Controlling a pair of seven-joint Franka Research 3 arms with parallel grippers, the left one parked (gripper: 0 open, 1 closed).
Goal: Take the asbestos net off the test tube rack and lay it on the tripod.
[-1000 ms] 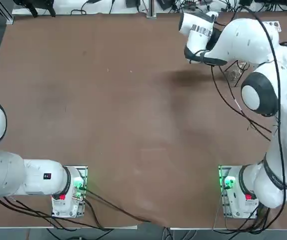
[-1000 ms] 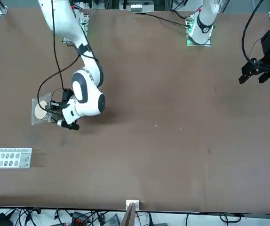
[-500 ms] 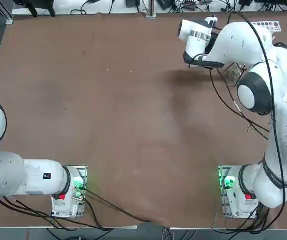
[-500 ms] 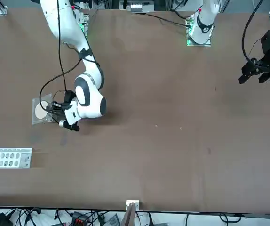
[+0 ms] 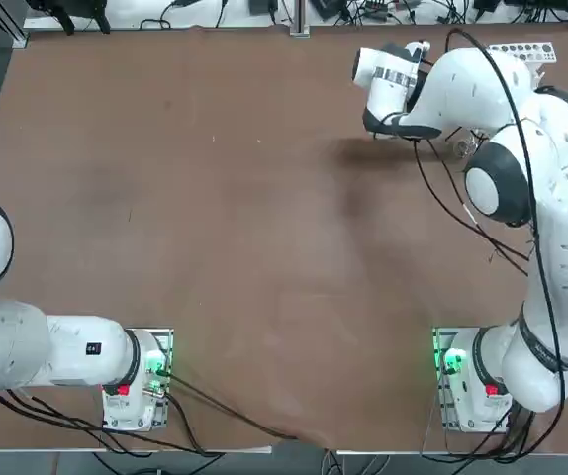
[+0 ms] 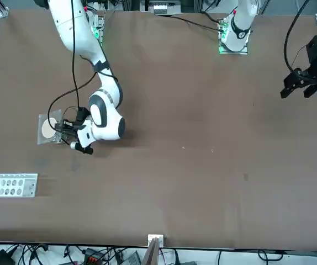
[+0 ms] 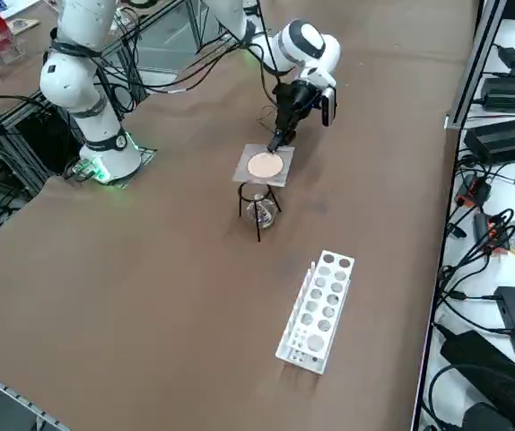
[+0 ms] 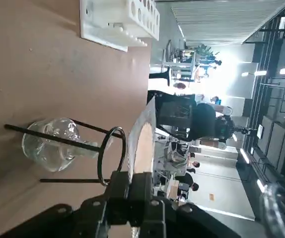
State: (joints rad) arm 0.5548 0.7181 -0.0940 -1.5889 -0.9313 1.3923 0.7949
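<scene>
Right gripper (image 7: 278,141) pinching asbestos net (image 7: 264,165) by its edge | net level above tripod (image 7: 258,208) ring, glass flask (image 8: 50,144) under it | test tube rack (image 7: 318,310) well apart, at 5 o'clock of tripod in the right side view

- I am counting one asbestos net (image 7: 265,165), sitting over the tripod.
- I am seeing one tripod (image 7: 257,210).
- I am counting one glass flask (image 8: 50,144) under its ring.
- I am seeing one test tube rack (image 7: 318,310), near the table's right edge.
- I am watching one right gripper (image 7: 278,140) at the net.
</scene>
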